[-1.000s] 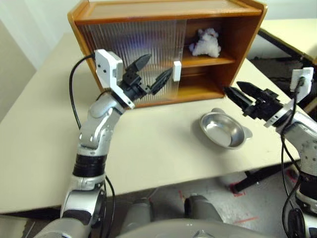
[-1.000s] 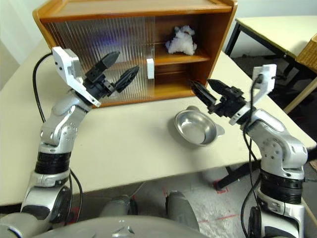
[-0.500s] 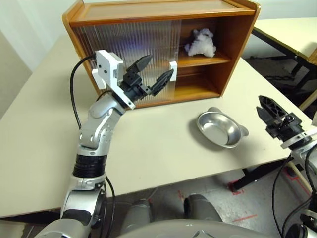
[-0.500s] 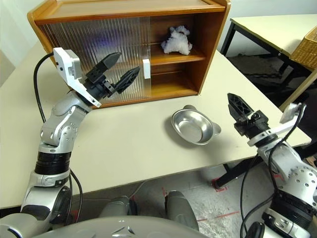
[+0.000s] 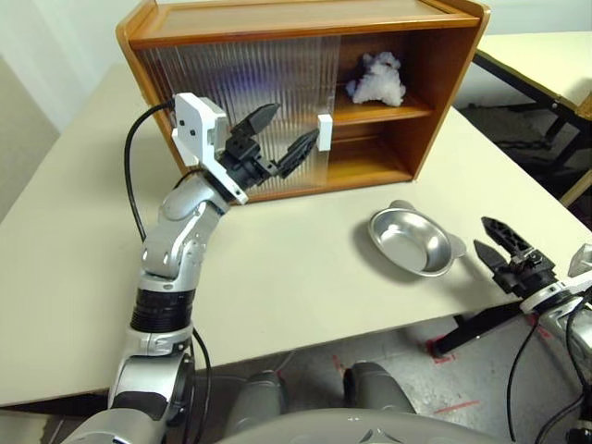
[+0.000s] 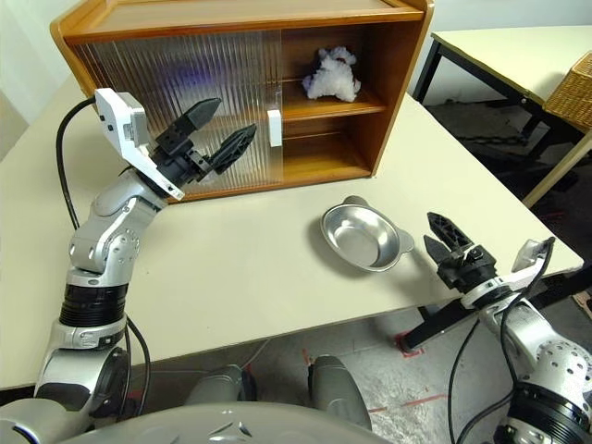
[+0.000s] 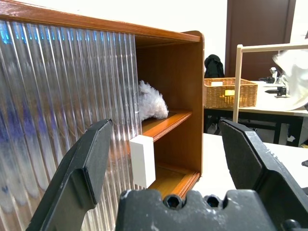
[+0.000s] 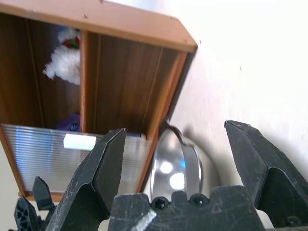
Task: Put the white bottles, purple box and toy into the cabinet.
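Left gripper (image 5: pixel 276 139) is held wide and empty at upper left of the frame, just before the cabinet's (image 5: pixel 305 20) white door handle (image 5: pixel 325 132). Right gripper (image 5: pixel 499 250), also wide and empty, sits at lower right. Toy (image 5: pixel 376 79) is seen on the shelf, upper centre; a purple box (image 8: pixel 71 122) is glimpsed inside. Bottles cannot be confirmed behind the ribbed doors. A metal bowl still lies on the table (image 5: pixel 296 277), so the task is judged still under way.

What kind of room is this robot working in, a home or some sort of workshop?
Probably a lab or office workroom, not a home. Plain pale tables stand on a bare floor with red tape marks. A small wooden cabinet sits on the tabletop like a test prop, and another desk with a wicker basket stands behind.
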Motion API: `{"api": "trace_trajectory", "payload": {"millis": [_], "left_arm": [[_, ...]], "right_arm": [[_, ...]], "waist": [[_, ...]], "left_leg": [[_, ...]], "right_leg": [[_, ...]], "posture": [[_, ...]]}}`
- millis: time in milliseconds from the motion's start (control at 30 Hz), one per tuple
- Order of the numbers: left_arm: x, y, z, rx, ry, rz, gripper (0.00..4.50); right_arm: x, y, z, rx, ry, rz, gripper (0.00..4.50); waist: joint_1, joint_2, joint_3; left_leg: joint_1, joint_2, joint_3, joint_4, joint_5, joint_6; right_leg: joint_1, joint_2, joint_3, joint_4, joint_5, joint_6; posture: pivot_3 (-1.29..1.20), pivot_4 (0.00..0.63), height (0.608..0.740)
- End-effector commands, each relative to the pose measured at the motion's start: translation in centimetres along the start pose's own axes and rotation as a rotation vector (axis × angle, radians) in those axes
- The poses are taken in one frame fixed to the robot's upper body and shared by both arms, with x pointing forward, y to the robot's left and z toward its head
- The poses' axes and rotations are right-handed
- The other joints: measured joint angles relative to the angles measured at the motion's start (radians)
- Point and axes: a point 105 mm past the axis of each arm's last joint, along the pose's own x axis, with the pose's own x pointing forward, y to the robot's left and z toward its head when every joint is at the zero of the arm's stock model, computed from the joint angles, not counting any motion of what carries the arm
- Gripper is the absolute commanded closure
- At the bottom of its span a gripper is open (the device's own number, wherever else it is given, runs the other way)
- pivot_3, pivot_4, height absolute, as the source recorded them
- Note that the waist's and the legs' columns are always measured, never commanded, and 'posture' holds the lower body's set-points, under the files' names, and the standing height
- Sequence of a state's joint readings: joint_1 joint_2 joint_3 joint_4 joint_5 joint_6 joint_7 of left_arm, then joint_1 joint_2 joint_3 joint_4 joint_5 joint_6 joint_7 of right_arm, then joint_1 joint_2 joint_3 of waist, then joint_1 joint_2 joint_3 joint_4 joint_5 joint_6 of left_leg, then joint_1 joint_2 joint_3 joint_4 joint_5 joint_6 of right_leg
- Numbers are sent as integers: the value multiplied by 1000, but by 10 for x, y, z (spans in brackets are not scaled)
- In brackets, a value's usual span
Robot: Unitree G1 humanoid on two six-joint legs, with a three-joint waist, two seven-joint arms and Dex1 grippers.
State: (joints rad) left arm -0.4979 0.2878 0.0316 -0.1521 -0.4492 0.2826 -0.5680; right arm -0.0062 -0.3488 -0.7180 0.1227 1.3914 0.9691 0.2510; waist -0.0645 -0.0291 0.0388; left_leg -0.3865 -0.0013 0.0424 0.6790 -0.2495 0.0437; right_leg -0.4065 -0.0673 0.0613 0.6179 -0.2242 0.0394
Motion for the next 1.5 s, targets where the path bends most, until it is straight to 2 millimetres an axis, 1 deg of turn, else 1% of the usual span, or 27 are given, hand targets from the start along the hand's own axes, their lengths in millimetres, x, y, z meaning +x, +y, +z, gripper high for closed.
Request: {"api": "trace_trajectory", "payload": {"millis": [33,167,467,667,767,900,933,1033,1067,1100,1133,1233,1367,1500], "left_arm": [[-1,0,4,11,-1,-2,0],[-1,0,4,12,-1,-2,0],[0,0,4,13,-1,-2,0],[1,0,5,15,-3,-2,0],[1,0,6,17,-3,-3,0],[1,1,6,17,-5,-4,0],[1,1,6,18,-5,-4,0],[1,1,7,19,-5,-4,0],[1,1,7,19,-5,-4,0],[1,1,7,20,-4,-4,0],[1,1,7,19,-5,-4,0],[2,1,7,19,-6,-5,0],[2,1,6,17,-6,-5,0],[3,1,7,18,-8,-6,0]], "right_arm": [[3,6,-13,12,33,9,25],[6,15,-23,10,55,14,25],[7,31,-39,9,89,9,25],[8,38,-40,-2,78,-14,25],[10,43,-40,-2,67,-20,628],[14,54,-45,-15,62,-21,2065],[14,58,-46,-15,60,-21,2530],[15,63,-46,-15,55,-24,3656],[15,64,-46,-16,55,-26,4117],[15,65,-46,-15,54,-27,4444],[15,65,-47,-24,60,-29,4481],[16,62,-46,-49,59,-56,3626],[14,57,-40,-49,49,-66,2106],[10,46,-37,-44,43,-82,591]], "waist": [[1,0,0],[0,0,0],[3,0,0],[2,0,0],[2,0,0],[1,0,0],[2,0,0],[2,0,0],[2,0,0],[3,0,0],[3,0,0],[3,0,0],[3,0,0],[3,0,1]], "left_leg": [[0,0,0,0,0,0],[0,0,0,0,0,0],[0,0,-1,0,0,0],[0,1,-1,0,0,-1],[0,0,-1,0,0,-1],[-1,1,-1,0,0,-1],[-1,1,-1,-1,0,-1],[-1,1,-1,-1,0,0],[-1,1,-1,-1,0,0],[-1,1,-1,-1,0,0],[-1,1,-1,-1,0,0],[-1,1,-1,-1,0,0],[-1,1,-1,-1,0,0],[-1,1,-1,-1,0,0]], "right_leg": [[0,0,0,0,0,0],[0,0,0,0,0,0],[-1,-1,-1,-1,0,1],[-1,-1,-1,-1,-1,0],[-1,-1,-1,-1,-1,-1],[-1,-1,0,-1,-1,-1],[-1,-1,-1,-1,-1,-1],[-1,-1,-1,-1,-1,0],[-1,-1,-1,-1,-1,0],[-1,-1,-1,-1,-1,-1],[-1,-1,-1,-2,-1,-1],[-1,-1,-1,-2,-1,-1],[-1,-1,-1,-2,-3,-4],[-1,-1,-1,-2,-3,-4]], "posture": [[-39,0,740],[-39,0,740],[-37,0,740],[-36,0,740],[-38,0,740],[-38,0,740],[-39,0,740],[-40,0,740],[-40,0,740],[-40,0,740],[-40,0,740],[-42,0,740],[-43,0,740],[-47,0,740]]}}
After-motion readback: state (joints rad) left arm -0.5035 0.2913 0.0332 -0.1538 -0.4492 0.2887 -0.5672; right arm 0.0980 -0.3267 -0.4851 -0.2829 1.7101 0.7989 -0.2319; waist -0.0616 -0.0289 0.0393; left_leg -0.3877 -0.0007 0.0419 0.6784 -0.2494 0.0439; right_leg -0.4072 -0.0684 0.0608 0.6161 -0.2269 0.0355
